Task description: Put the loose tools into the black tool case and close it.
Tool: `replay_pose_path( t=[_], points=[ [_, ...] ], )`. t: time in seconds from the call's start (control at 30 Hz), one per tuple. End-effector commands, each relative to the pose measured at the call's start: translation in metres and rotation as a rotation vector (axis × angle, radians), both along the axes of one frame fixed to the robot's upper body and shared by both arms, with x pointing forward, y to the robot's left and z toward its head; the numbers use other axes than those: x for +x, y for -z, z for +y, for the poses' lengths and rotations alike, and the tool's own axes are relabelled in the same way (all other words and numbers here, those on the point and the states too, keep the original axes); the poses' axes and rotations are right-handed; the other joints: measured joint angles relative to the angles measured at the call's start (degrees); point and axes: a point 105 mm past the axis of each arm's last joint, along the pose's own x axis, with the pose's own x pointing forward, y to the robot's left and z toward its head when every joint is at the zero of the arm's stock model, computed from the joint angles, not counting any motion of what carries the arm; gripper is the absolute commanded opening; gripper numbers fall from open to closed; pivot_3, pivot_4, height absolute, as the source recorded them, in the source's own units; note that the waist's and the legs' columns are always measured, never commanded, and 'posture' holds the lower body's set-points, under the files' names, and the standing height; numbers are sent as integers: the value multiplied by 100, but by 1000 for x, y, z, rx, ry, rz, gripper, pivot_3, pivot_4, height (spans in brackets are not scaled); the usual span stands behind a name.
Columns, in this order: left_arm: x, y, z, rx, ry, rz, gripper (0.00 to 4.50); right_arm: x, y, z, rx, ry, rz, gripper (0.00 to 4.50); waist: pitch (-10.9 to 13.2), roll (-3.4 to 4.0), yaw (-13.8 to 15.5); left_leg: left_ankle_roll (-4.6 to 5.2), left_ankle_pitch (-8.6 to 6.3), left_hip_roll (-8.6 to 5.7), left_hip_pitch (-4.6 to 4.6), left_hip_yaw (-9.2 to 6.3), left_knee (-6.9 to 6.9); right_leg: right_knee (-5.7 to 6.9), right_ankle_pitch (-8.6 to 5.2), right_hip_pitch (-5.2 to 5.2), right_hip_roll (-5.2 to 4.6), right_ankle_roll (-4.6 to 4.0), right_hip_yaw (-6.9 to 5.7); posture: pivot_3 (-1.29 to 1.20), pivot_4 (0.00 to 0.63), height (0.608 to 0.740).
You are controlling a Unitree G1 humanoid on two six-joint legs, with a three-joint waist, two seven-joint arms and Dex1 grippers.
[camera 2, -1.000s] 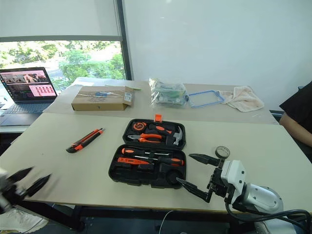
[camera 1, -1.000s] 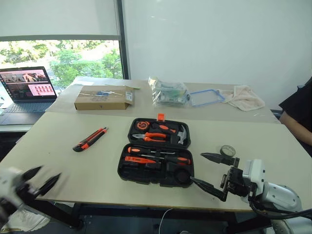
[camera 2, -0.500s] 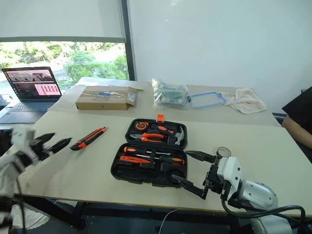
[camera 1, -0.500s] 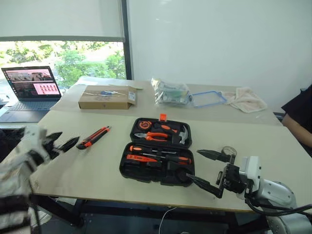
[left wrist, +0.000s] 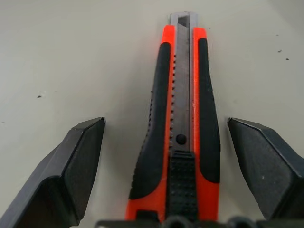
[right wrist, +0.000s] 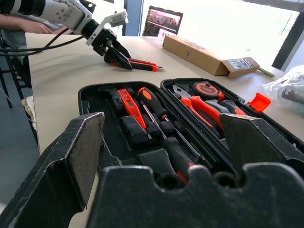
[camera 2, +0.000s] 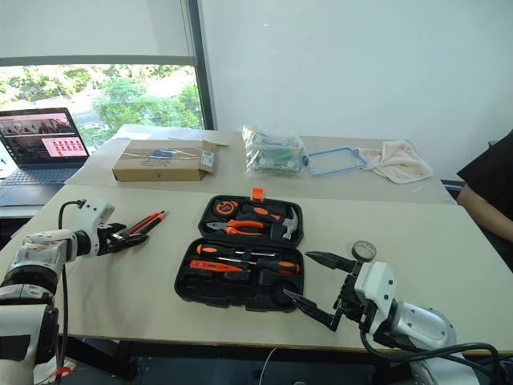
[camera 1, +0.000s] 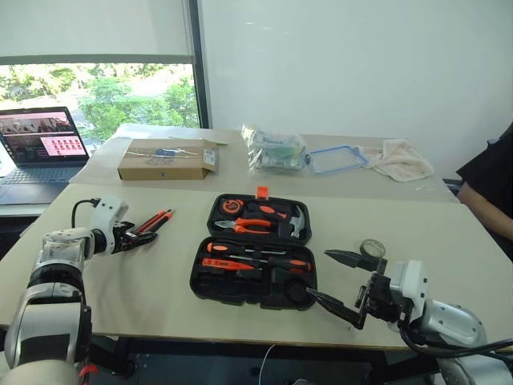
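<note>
Left wrist view, left gripper (left wrist: pixel 164 156) jaws spread astride utility knife (left wrist: pixel 183 123), gaps either side, bare counter (left wrist: pixel 71 57) around, right gripper (camera 1: pixel 341 281) jaws wide, empty, beside open black tool case (camera 1: pixel 255 269).

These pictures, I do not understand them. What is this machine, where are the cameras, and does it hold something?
It is a two-armed robot at a table. Two pictures come from cameras on its head, two from its wrists, looking along the black fingers. On the table lies an open tool case with tools inside. The left gripper is open, its fingers on either side of a utility knife but not gripping it. The right gripper is open beside the case and holds nothing. Behind are a cardboard box and a laptop.
</note>
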Motion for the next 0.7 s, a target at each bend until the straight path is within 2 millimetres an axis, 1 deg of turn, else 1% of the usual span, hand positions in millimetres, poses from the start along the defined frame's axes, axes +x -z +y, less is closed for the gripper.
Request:
replay_pose_path(
  t=[0.03,0.1,0.13,0.17,0.23,0.3,0.37,0.43,0.47,0.53,0.57,0.6,0.63,0.67,0.7],
  points=[
    [-5,10,-2,-34,14,40,2895,-4,-12,-1,2,3,-57,4500,0,0,2,0,0,2,2,0,0,2,0,0,-2,0,2,0,150,740],
    [-4,5,-6,-75,47,5,2154,-4,-12,-1,0,4,-57,4500,0,0,4,1,0,4,5,0,2,4,0,2,-3,0,4,0,150,740],
    [-3,-3,-11,-99,88,-42,1834,-4,-12,-1,-1,4,-57,4500,0,0,7,1,0,5,5,0,3,5,0,2,-3,0,4,0,150,740],
    [-3,-12,-16,-124,133,-92,1759,-3,-12,-2,-4,5,-57,4500,0,0,8,1,0,5,5,0,4,6,0,2,-4,0,4,0,150,740],
    [-4,-29,-25,-166,226,-176,1758,-3,-12,-3,-11,5,-57,4500,1,-1,24,1,0,6,2,0,5,8,0,0,-3,0,3,0,150,740],
    [-9,-51,-41,-205,376,-250,1758,-4,-13,-7,-22,6,-56,4500,7,-13,39,0,0,8,-4,0,13,8,0,-4,-2,-1,-1,0,150,740],
    [-24,-64,-64,-186,599,-268,1758,-6,-13,-11,-37,7,-50,4500,11,-19,66,0,0,8,-13,0,17,8,1,-8,-2,-1,-3,0,150,740],
    [-40,-70,-88,-142,788,-250,1758,-9,-12,-15,-53,8,-37,4500,11,-19,83,2,-1,8,-19,-1,23,5,1,-8,-4,-1,-4,0,150,740],
    [-51,-71,-108,-91,910,-226,1758,-11,-10,-18,-62,8,-26,4500,11,-19,86,4,-3,7,-19,-3,22,4,0,-7,-7,0,-3,0,150,740],
    [-69,-69,-134,-21,1066,-192,1758,-13,-8,-21,-75,6,-11,4500,10,-18,89,9,-6,7,-16,-7,21,3,-3,-2,-11,5,2,0,150,740],
    [-78,-65,-148,11,1137,-177,1758,-14,-7,-21,-76,5,-7,4500,10,-18,83,12,-7,6,-16,-7,22,2,-4,-2,-11,6,4,0,150,740],
    [-85,-56,-166,56,1207,-165,1758,-14,-6,-21,-77,4,-4,4500,10,-18,81,12,-8,6,-16,-6,24,2,-4,-2,-9,7,5,0,150,740],
    [-91,-49,-178,85,1255,-160,1758,-14,-6,-21,-76,3,-2,4500,10,-18,81,13,-8,6,-15,-8,26,3,-4,0,-9,7,6,0,150,740],
    [-93,-44,-188,95,1253,-149,1758,-14,-5,-20,-76,2,-2,4500,10,-18,82,14,-9,5,-8,-8,25,3,-4,4,-9,7,10,0,150,740],
    [-93,-41,-193,99,1240,-142,1758,-14,-5,-19,-76,1,-1,4500,11,-18,82,16,-10,5,-6,-8,29,1,-4,5,-9,8,13,0,150,740]
  ],
)
